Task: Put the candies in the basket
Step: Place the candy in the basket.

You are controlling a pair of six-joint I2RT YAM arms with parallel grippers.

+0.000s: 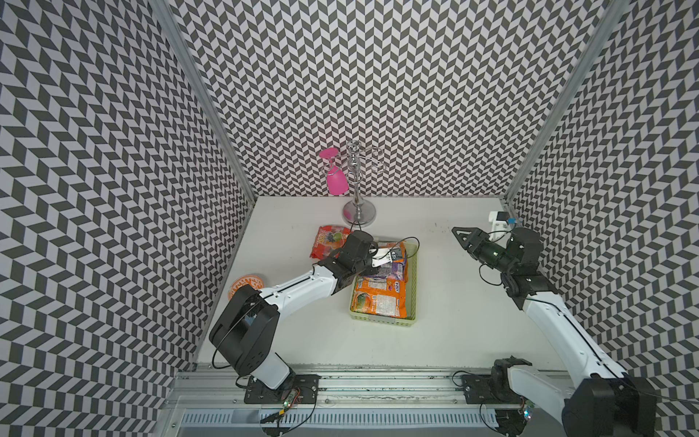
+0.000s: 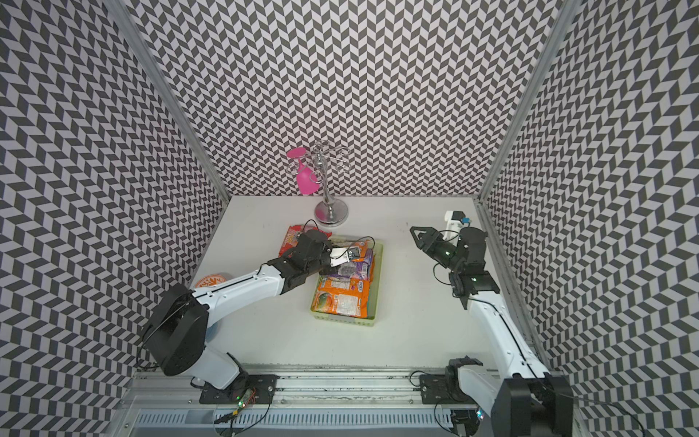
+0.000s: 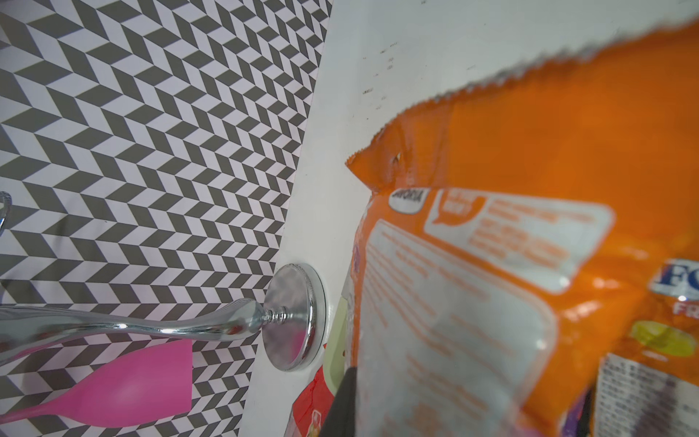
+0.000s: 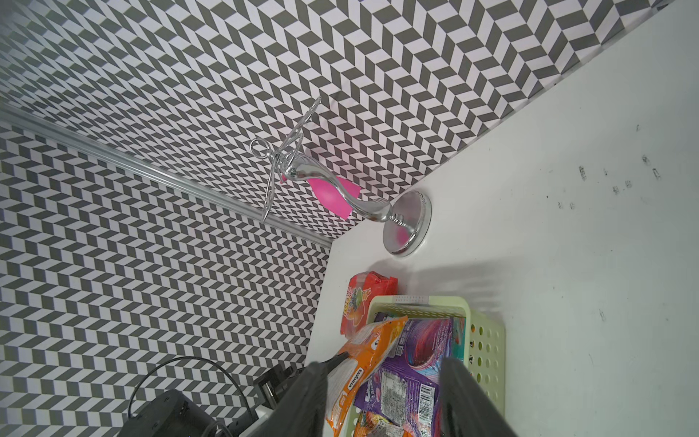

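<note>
The pale yellow-green basket (image 1: 378,322) (image 2: 342,321) (image 4: 488,340) sits mid-table with candies in it: an orange packet (image 1: 378,302) at the near end and a purple packet (image 1: 389,270) (image 4: 401,382) further back. My left gripper (image 1: 372,265) hovers over the basket's far left part, shut on another orange packet (image 3: 529,170) (image 4: 363,355). That packet hangs tilted over the basket, and only one dark finger (image 3: 342,397) shows beside it. A red fruit-printed bag (image 1: 327,242) (image 4: 363,299) lies on the table by the basket's far left corner. My right gripper (image 1: 459,232) (image 4: 386,401) is raised off to the right, open and empty.
A chrome stand (image 1: 358,212) (image 4: 406,223) with a pink glass (image 1: 336,181) hanging from it is just behind the basket. A small round orange-patterned plate (image 1: 246,283) lies by the left wall. Patterned walls close three sides.
</note>
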